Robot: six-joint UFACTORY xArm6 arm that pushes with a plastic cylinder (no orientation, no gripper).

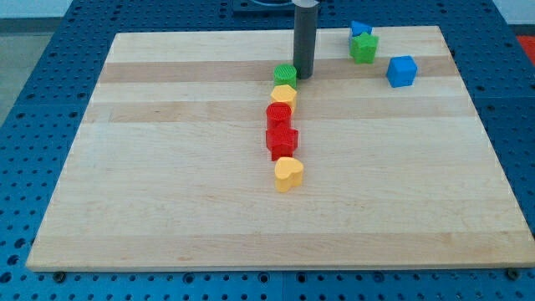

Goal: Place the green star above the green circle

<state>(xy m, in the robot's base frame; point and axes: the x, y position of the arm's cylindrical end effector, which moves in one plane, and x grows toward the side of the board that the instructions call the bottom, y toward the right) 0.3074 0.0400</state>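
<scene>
Currently my tip (303,77) sits on the worktop (167,192) just right of the green circle (285,74), touching or nearly so. It is a plain rod tool, nothing to open or clamp. Green star (364,47): bright, lumpy, near the view's top right, pressed against a blue block (359,30) half hidden behind it; shape unclear. Blue cube (402,71) nearby. Below the circle: yellow block (284,95), two red blocks (280,130), yellow heart (288,174).

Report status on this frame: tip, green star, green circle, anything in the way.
My tip right beside green circle, view's right. Green star far off toward view's right, touching a blue block. Nothing between them.
</scene>
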